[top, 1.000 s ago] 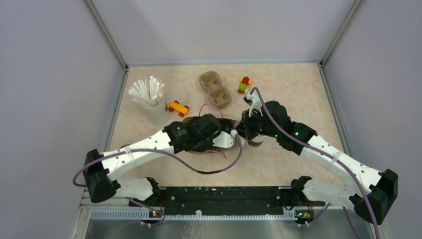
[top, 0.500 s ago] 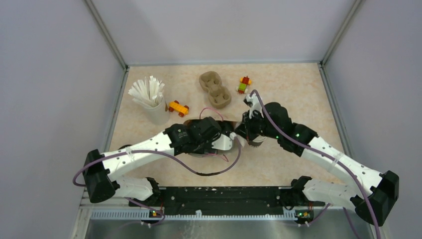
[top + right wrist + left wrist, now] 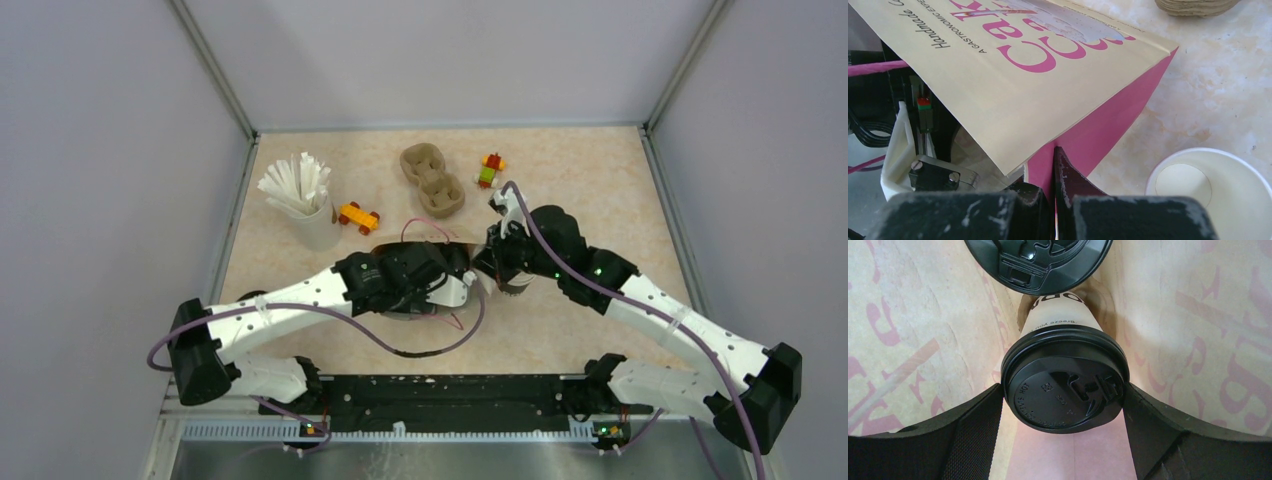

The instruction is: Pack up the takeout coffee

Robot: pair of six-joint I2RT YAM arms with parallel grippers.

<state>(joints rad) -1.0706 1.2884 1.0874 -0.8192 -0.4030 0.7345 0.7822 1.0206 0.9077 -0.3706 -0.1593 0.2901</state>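
The beige marbled counter [image 3: 600,180] carries a beige cup of white sticks [image 3: 312,222] at upper left, an orange-yellow brick car [image 3: 358,216] just right of it, a brown pulp tray [image 3: 431,181] and a red-green brick toy [image 3: 490,169] at upper centre, and a pink-printed paper bag [image 3: 1023,75] at centre with a lidless paper cup [image 3: 1198,185] just beside it.

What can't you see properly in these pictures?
- Top view: the paper bag is mostly hidden under the left arm and right arm.
- Left wrist view: the far lidded cup is cut off by the top edge; the held cup hides its bottom behind its lid.
- Right wrist view: the open cup is cut by the frame's corner; the pulp tray by the top edge.
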